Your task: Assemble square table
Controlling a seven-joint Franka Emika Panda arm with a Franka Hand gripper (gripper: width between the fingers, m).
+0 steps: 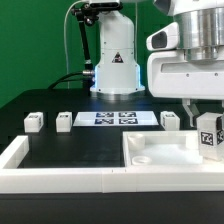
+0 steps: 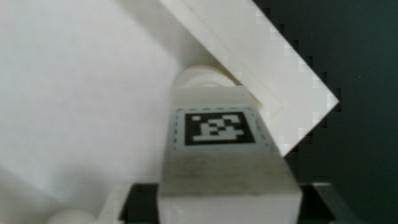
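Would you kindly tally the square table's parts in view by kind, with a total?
Tabletop slab: 1
Legs: 4 (three loose, one held leg in the gripper)
Total: 5

In the wrist view I see a small white plastic leg (image 2: 221, 165) in the middle of the picture, with a square black-white tag (image 2: 217, 128) on the face toward the camera. Its rounded far end touches, or perhaps almost touches, the thick edge of the white plastic square slab (image 2: 71, 90); the picture is soft there, so I cannot decide which. One corner of the slab points out over the black table surface (image 2: 356, 50).
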